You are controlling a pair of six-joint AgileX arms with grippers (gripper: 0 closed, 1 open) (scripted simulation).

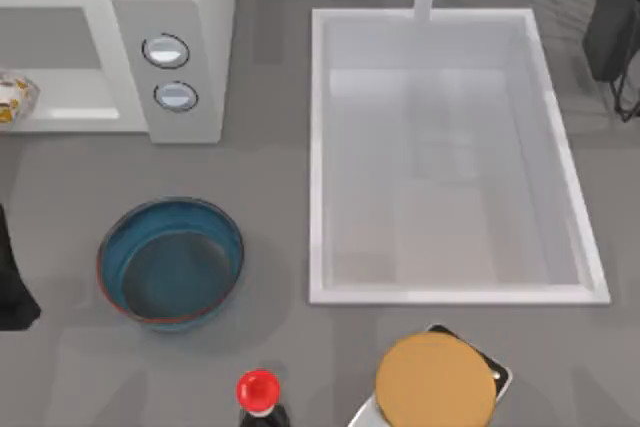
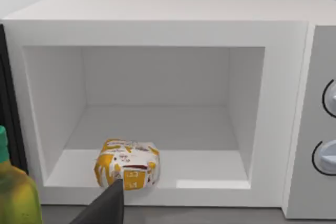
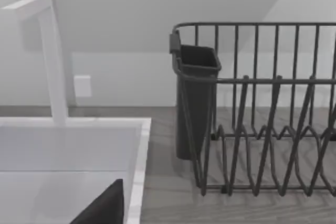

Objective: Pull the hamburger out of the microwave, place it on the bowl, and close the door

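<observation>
Hamburger (image 2: pixel 127 170) waits in the open microwave (image 2: pixel 157 30).
Left claw (image 2: pixel 107 205) hovers just before it — finger spread apparently hidden, cannot tell.

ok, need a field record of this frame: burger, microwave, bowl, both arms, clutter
hamburger: small lump in white paper with orange-yellow print, on the microwave floor near the front edge
microwave: large white boxy appliance, cavity open, top view's left rear
bowl: round blue bowl with reddish-brown rim, on the table in front of the microwave, nothing in it
left arm: at the table's left edge, wrist camera facing the cavity
right arm: out of the top view, in front of the dark wire dish rack
clutter: white sink basin; tan disc
</observation>
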